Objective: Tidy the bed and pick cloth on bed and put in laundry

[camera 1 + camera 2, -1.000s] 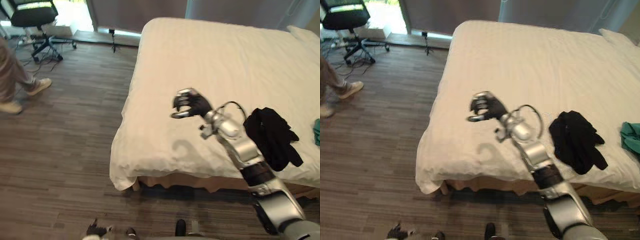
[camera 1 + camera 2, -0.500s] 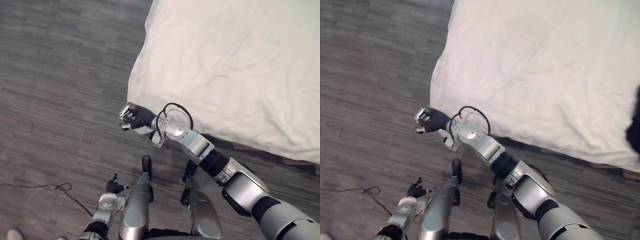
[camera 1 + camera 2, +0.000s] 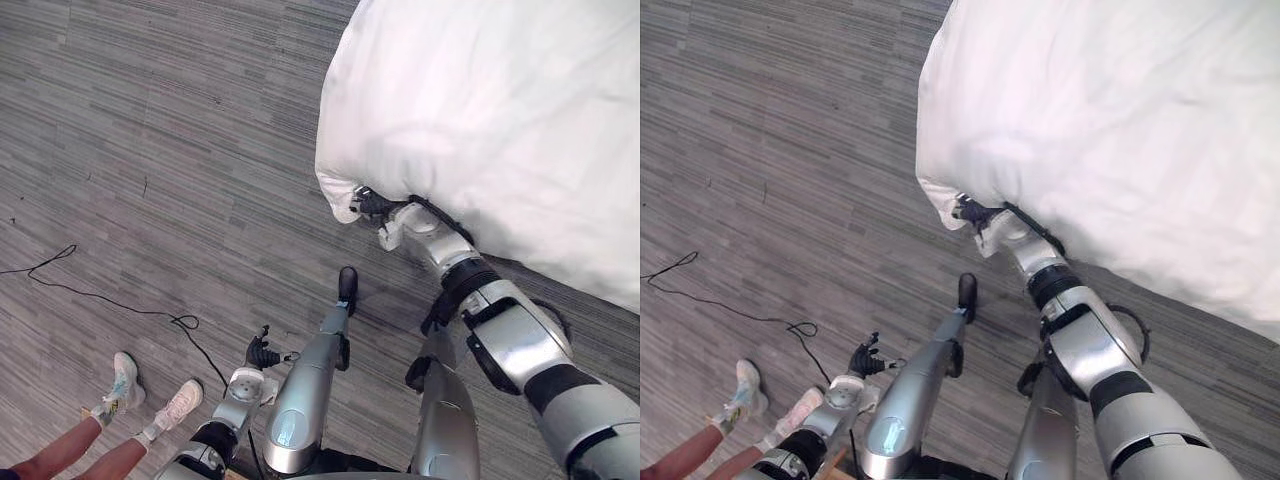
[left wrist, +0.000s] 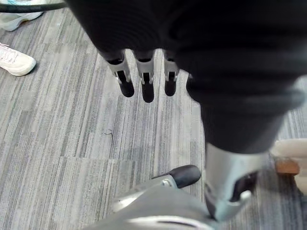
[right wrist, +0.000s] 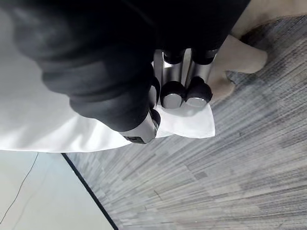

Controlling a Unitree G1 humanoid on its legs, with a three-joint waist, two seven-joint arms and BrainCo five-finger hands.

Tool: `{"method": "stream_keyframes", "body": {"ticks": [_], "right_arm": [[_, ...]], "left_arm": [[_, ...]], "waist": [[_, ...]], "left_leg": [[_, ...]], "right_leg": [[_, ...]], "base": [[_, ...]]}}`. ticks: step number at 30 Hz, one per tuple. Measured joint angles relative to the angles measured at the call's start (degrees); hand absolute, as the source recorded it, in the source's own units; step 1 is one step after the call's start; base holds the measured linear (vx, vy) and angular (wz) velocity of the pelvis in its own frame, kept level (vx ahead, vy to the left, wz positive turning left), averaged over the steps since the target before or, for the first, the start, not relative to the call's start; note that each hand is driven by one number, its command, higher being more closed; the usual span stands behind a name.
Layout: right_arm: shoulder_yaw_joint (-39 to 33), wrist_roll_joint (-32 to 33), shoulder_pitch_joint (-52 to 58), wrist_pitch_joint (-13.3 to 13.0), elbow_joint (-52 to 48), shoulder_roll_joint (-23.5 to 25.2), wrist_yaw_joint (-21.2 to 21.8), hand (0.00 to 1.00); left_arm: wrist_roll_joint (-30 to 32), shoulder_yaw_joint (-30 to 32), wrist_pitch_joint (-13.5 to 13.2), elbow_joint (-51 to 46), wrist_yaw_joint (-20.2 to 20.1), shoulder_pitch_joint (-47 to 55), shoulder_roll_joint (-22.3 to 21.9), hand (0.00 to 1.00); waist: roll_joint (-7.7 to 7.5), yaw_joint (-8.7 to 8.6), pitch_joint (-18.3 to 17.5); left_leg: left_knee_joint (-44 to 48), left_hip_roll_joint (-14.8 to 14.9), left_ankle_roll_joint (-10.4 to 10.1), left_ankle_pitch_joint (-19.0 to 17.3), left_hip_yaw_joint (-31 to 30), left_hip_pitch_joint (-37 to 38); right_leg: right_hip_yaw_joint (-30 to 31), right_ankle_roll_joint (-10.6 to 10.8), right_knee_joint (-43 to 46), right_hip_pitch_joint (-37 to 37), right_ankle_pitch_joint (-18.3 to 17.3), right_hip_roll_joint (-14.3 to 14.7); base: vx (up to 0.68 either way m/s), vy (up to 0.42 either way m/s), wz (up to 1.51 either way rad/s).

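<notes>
Left hand (image 3: pixel 262 352) hangs low at the robot's side over the grey plank floor (image 3: pixel 150 120); its fingers (image 4: pixel 146 81) point straight down, relaxed, holding nothing. Just out from it, toward the robot's left, a person's bare legs in white shoes (image 3: pixel 180 400) stand on the floor. Further out, right hand (image 3: pixel 372 205) is at the hanging corner of the white bed cover (image 3: pixel 480 110). In the right wrist view its fingers (image 5: pixel 173 93) are curled with the thumb, pinching the cover's corner flap (image 5: pixel 192 122) between them. The cover drapes over the bed's near corner and lies mostly smooth across the top beyond, with shallow creases.
</notes>
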Motion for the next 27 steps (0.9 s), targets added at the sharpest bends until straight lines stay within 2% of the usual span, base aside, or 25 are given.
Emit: {"method": "stream_keyframes", "body": {"ticks": [1, 3, 4, 6, 7, 8, 9, 10, 12, 13, 14, 15, 17, 21, 25, 27], "right_arm": [[-0.62, -0.22, 0.6, -0.19, 0.0, -0.53, 0.92, 1.0], [-2.57, -0.68, 3.77, -1.03, -0.71, -3.45, 3.89, 1.0], [-3.0, -0.7, 7.0, -1.34, -2.67, -6.06, 5.79, 1.0], [-4.46, -0.36, 11.3, -1.95, -7.78, -7.85, 7.85, 1.0], [-5.44, 1.02, 16.21, -2.09, -15.59, -8.32, 9.8, 1.0], [-6.4, 2.05, 21.73, -2.12, -25.92, -7.47, 11.92, 1.0], [-6.45, 2.42, 23.72, -2.12, -29.62, -6.82, 12.85, 1.0], [-6.01, 3.66, 27.43, -2.13, -36.79, -5.28, 14.57, 1.0], [-2.14, 5.06, 33.34, -2.36, -48.84, -4.03, 17.32, 1.0], [1.8, 7.15, 37.07, -1.76, -58.91, -3.0, 18.76, 1.0], [4.95, 9.91, 39.57, -1.32, -66.17, -1.61, 20.85, 1.0], [6.14, 11.42, 40.84, -1.32, -69.53, -0.73, 22.17, 1.0], [7.63, 14.14, 41.43, -1.23, -73.65, 2.3, 24.5, 1.0], [6.11, 20.3, 39.07, 0.58, -74.5, 5.15, 24.82, 1.0], [4.34, 26.3, 38.72, 4.71, -74.51, 5.88, 24.66, 1.0], [4.37, 27.3, 38.74, 6.11, -74.51, 6.09, 24.33, 1.0]], "left_arm": [[0.03, 0.38, -0.72, -0.09, -0.03, 0.64, 0.03, 0.0], [0.24, 1.93, -1.94, -1.01, -0.2, 2.97, 0.35, 0.0], [0.73, 3.51, -1.87, -2.12, -0.72, 4.26, 0.75, 0.0], [1.3, 5.45, -1.71, -2.49, -1.49, 5.09, 1.15, 0.0], [1.8, 7.7, -0.89, -2.63, -2.47, 5.87, 1.64, 0.0], [1.82, 10.03, 0.62, -2.42, -3.37, 6.73, 2.53, 0.0], [1.82, 10.81, 1.25, -2.14, -3.78, 6.94, 2.98, 0.0], [1.82, 11.72, 2.23, -1.25, -4.63, 7.12, 3.82, 0.0], [1.84, 11.92, 2.7, 0.71, -5.24, 7.02, 4.59, 0.0], [2.19, 13.0, 3.41, 2.22, -6.06, 7.0, 4.54, 0.0], [2.99, 13.28, 3.68, 3.38, -6.34, 6.83, 4.27, 0.0], [3.51, 13.27, 3.78, 3.79, -6.43, 6.51, 3.9, 0.0], [4.82, 13.16, 3.81, 4.37, -6.47, 6.06, 2.75, 0.0], [7.37, 12.16, 4.68, 5.41, -6.68, 6.2, 0.67, 0.0], [8.12, 11.54, 6.6, 6.9, -7.94, 7.26, 0.69, 0.0], [8.52, 11.54, 7.09, 7.2, -8.46, 7.91, 0.67, 0.0]], "waist": [[0.0, -0.28, 0.0], [-0.14, -1.96, 0.09], [-0.62, -3.23, 0.41], [-1.55, -4.18, 1.04], [-2.92, -5.63, 1.69], [-4.94, -7.64, 1.88], [-5.88, -8.56, 1.72], [-7.89, -10.04, 0.83], [-10.94, -11.33, -1.6], [-13.15, -12.28, -4.52], [-14.7, -12.42, -7.3], [-15.42, -12.43, -8.86], [-16.29, -12.44, -12.17], [-15.9, -12.31, -15.44], [-15.78, -12.17, -17.09], [-15.8, -12.06, -17.42]], "left_leg": [[0.0, -0.16, 0.02, -0.01, 0.4, 0.35], [-0.06, -0.64, 0.72, -0.46, 0.69, 2.42], [-0.12, -0.91, 1.24, -0.83, 1.43, 4.62], [-0.21, -0.96, 1.43, -1.35, 2.55, 7.14], [-0.3, -0.87, 1.48, -1.88, 3.94, 9.71], [-0.31, -0.52, 1.21, -2.56, 5.53, 12.33], [-0.32, -0.31, 1.11, -2.83, 6.19, 13.38], [-0.34, 0.23, 0.78, -3.42, 7.87, 15.26], [-0.65, 1.26, 0.0, -4.44, 10.47, 18.58], [-1.39, 2.18, -0.82, -5.01, 11.78, 21.12], [-2.32, 3.09, -1.43, -5.39, 12.82, 22.99], [-2.57, 3.66, -1.84, -5.42, 13.06, 23.9], [-3.29, 4.36, -2.33, -5.11, 13.1, 24.83], [-4.44, 4.5, -2.51, -4.99, 13.42, 26.89], [-4.71, 4.45, -2.47, -5.04, 13.69, 28.5], [-4.72, 4.43, -2.47, -5.04, 14.07, 28.71]], "right_leg": [[0.16, 0.09, -0.01, 0.21, 0.16, -0.17], [0.8, 0.47, -0.18, 2.12, 0.51, -0.56], [1.41, 0.65, -0.28, 3.99, 0.65, -0.81], [2.47, 0.8, -0.3, 5.79, 0.69, -0.89], [3.56, 0.95, -0.31, 7.56, 0.59, -0.86], [5.07, 1.06, -0.4, 9.24, 0.49, -0.5], [5.81, 1.07, -0.45, 9.83, 0.48, -0.25], [7.33, 0.99, -0.51, 10.82, 0.43, 0.34], [9.58, 0.64, -0.84, 12.53, 0.03, 1.56], [10.54, 0.21, -1.64, 14.23, -0.34, 2.55], [11.17, -0.29, -1.86, 15.23, -0.81, 3.6], [11.26, -0.53, -1.94, 15.94, -0.98, 4.2], [11.18, -0.82, -2.06, 16.56, -1.2, 5.09], [10.98, -0.83, -2.2, 18.06, -1.18, 5.46], [11.31, -0.83, -2.24, 19.52, -1.18, 5.46], [11.66, -0.82, -2.24, 19.53, -1.17, 5.44]], "base": [[-0.06, 0.07, -0.18], [-0.04, 0.075, -0.13], [-0.03, 0.082, -0.22], [-0.01, 0.06, -0.38], [0.02, 0.033, -0.68], [0.03, 0.017, -0.71], [0.06, -0.01, -0.79], [0.06, -0.042, -0.75], [0.07, -0.063, -0.83], [0.11, -0.103, -0.76], [0.14, -0.129, -0.58], [0.1, -0.093, -0.29], [0.1, -0.088, -0.05], [0.06, -0.036, -0.03], [0.0, 0.0, -0.01], [-0.04, -0.016, -0.09]]}}
